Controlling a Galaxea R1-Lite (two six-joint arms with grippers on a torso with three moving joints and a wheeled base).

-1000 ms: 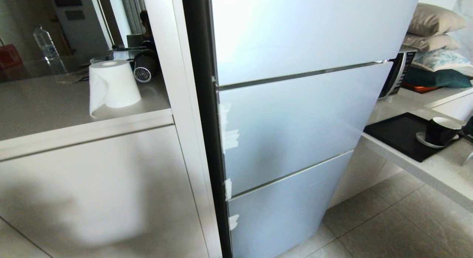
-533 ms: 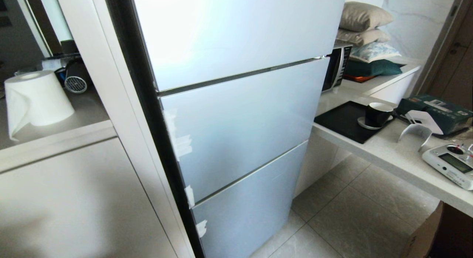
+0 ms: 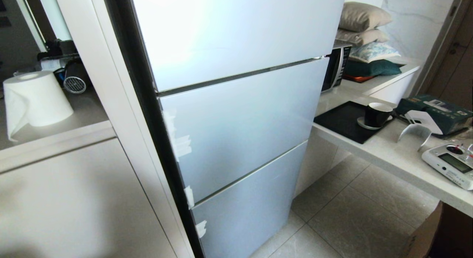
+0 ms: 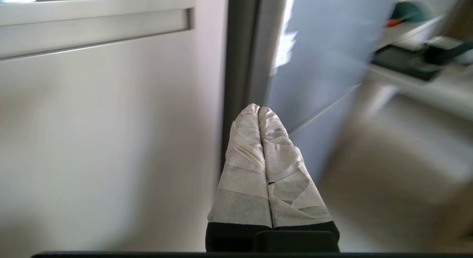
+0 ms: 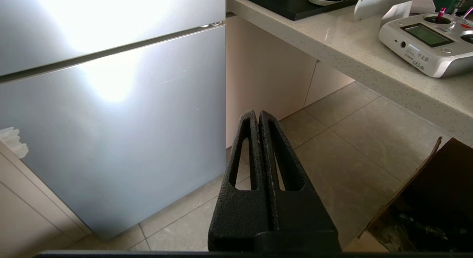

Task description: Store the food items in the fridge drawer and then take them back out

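Before fridge, both hands closed, empty.

Tall silver-blue fridge with three closed door panels, glare across the top one. White cabinet on the left, paper towel roll standing on its counter. Pale stone counter on the right with a black tray, black cup on a saucer, microwave, stacked pillows, white remote controller. Beige tiled floor.
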